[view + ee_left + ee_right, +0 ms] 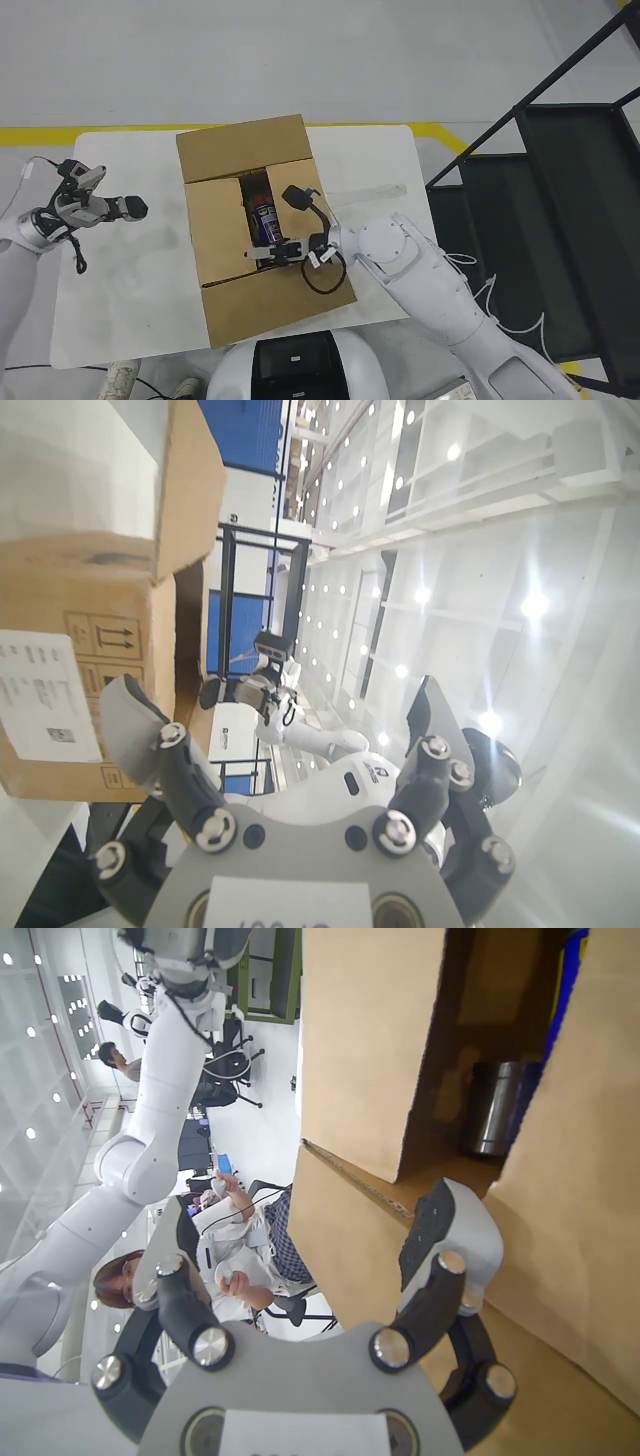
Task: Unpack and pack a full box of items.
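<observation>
A cardboard box (245,230) stands in the middle of the white table (375,155), its far flap (243,146) folded back and its side flaps partly raised. Through the gap I see a dark can (265,218) with a red and blue label; it is the blue and yellow can at the upper right of the right wrist view. My right gripper (280,225) hangs open over that gap, one fingertip (445,1228) against the edge of a flap (565,1208). My left gripper (112,192) is open and holds nothing, over the table left of the box (100,600).
A black metal shelf rack stands close to the table's right side. Yellow floor tape (100,130) runs behind the table. Something faint and clear (368,190) lies on the table right of the box. Bare table surface lies left of the box.
</observation>
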